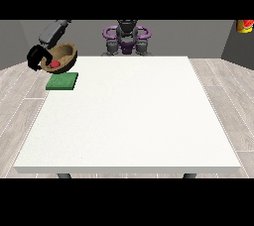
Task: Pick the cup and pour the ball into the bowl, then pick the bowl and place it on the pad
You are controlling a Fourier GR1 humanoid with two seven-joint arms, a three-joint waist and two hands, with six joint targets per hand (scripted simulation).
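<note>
A brown wooden bowl hangs tilted in the air above the far left corner of the table, its opening turned towards the camera. A red ball lies inside it. The black hand at the view's left has its fingers curled round the bowl's left rim. Just below the bowl, a green square pad lies flat on the white table near its left edge. The cup shows in part at the view's upper right corner. The other hand is out of view.
The robot's torso stands behind the table's far edge. The red and yellow cup hangs at the upper right corner of the view, away from the table.
</note>
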